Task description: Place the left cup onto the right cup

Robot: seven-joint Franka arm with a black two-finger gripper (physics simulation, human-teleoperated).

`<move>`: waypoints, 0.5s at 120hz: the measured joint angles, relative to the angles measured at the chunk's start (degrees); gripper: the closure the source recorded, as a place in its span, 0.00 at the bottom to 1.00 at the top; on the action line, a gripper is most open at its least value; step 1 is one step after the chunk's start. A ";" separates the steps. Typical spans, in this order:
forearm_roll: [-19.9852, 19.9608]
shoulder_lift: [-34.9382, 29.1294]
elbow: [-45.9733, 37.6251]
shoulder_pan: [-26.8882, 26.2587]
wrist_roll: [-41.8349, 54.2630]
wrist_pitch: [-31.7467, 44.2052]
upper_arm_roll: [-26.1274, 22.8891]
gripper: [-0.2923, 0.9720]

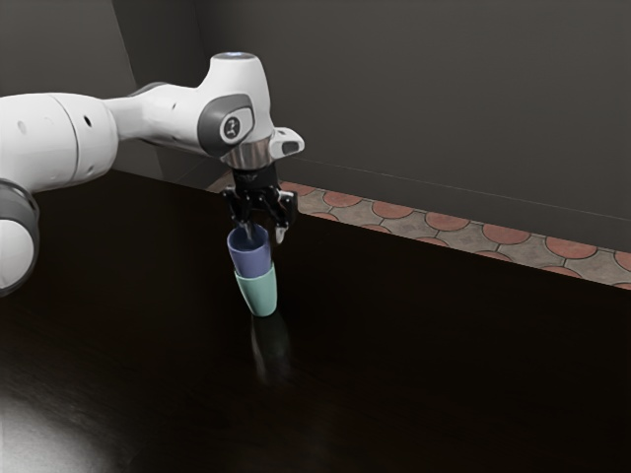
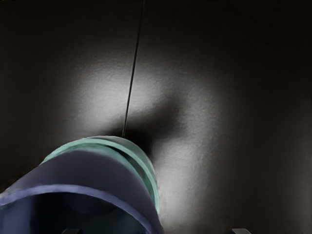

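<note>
Dark table [image 1: 444, 374] | purple cup [image 1: 249, 254] in green cup [image 1: 258, 293] | end effector [image 1: 269, 235] spread, straddling rim

A dark, glossy bench [image 1: 444, 374] stands before dim grey walls [image 1: 444, 89], with a terracotta scale-patterned tiled floor [image 1: 513, 241] between.

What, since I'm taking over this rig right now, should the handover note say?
Pincer: directly at the blue cup's rim; whether it grips cannot be told.
Blue cup: upright, nested in the green cup, which stands on the dark table.
Done: the blue cup appears to be stacked on the green cup.
Left: probably confirm release, then lift the pincer straight up, clear of the stack.
</note>
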 joint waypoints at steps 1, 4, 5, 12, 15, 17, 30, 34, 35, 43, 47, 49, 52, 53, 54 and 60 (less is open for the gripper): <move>-0.01 -0.03 0.00 0.00 0.00 0.00 0.00 0.45; -0.03 -0.12 0.00 0.00 0.01 0.00 0.00 0.42; -0.04 -0.15 0.00 0.00 0.01 0.00 0.00 0.41; -0.10 -0.36 -0.06 0.00 0.04 0.00 0.01 0.37; -0.12 -0.52 -0.14 0.00 0.05 -0.01 0.01 0.36; -0.12 -0.61 -0.17 -0.01 0.06 -0.01 0.01 0.35; 0.04 -1.45 -0.38 -0.20 0.07 -0.05 0.01 0.30; 0.08 -1.76 -0.47 -0.23 0.07 -0.07 0.01 0.29; 0.09 -1.84 -0.49 -0.24 0.07 -0.08 0.01 0.29; 0.15 -2.47 -0.66 -0.32 0.07 -0.20 0.01 0.27; 0.18 -2.73 -0.85 -0.34 0.07 -0.30 0.01 0.27; 0.22 -2.93 -1.04 -0.36 0.07 -0.34 0.01 0.26; 0.27 -3.22 -1.32 -0.39 0.07 -0.40 0.01 0.26; 0.29 -3.37 -1.45 -0.41 0.08 -0.42 0.01 0.26; 0.32 -3.51 -1.55 -0.42 0.08 -0.44 0.01 0.26; 0.44 -4.40 -2.27 -0.57 0.10 -0.53 0.01 0.25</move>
